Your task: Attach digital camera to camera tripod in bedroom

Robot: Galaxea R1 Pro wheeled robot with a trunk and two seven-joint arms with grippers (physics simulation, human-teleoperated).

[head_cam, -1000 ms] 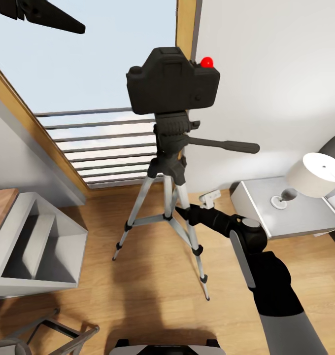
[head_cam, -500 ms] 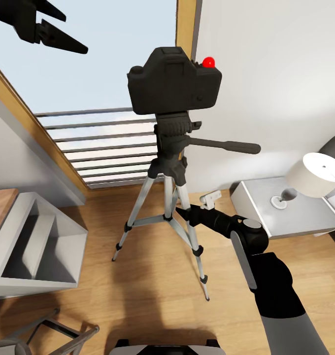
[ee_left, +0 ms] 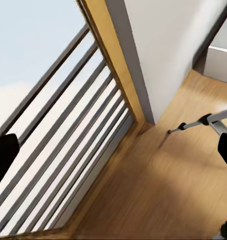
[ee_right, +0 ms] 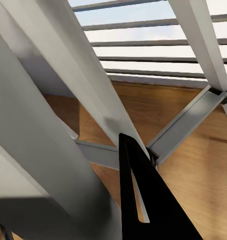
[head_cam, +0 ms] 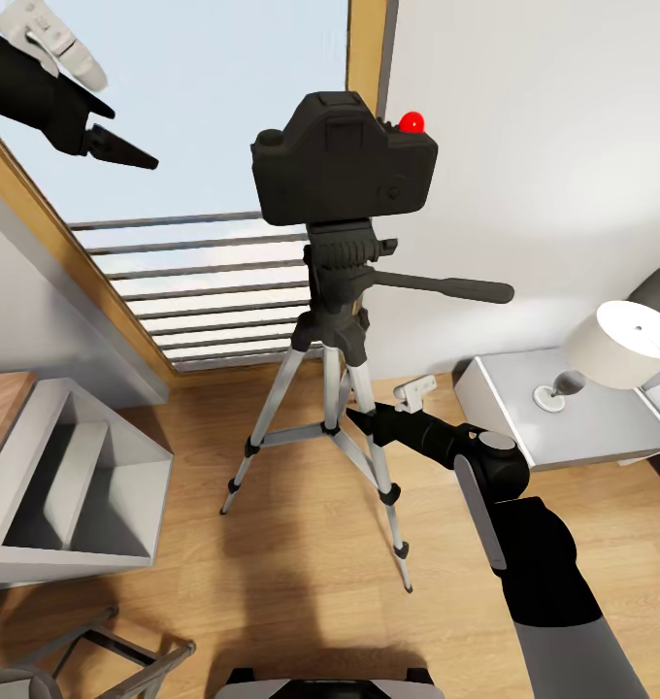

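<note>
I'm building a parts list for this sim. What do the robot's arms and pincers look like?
The right arm has a grey forearm, matte-black segments, a round grey-capped joint and a small white block near the wrist. The left arm is black with a white wrist piece. Left pincer fingers are thin, black and pointed.

Head cam: high, angled fwd/down at camera tripod (head_cam: 335, 388), window railing (head_cam: 214, 291), wood floor (head_cam: 272, 563). Left wrist cam: raised, facing railing (ee_left: 68, 140) and floor. Right wrist cam: very close among tripod legs (ee_right: 58, 100), toward railing. Shared: railing, floor, tripod legs.
</note>
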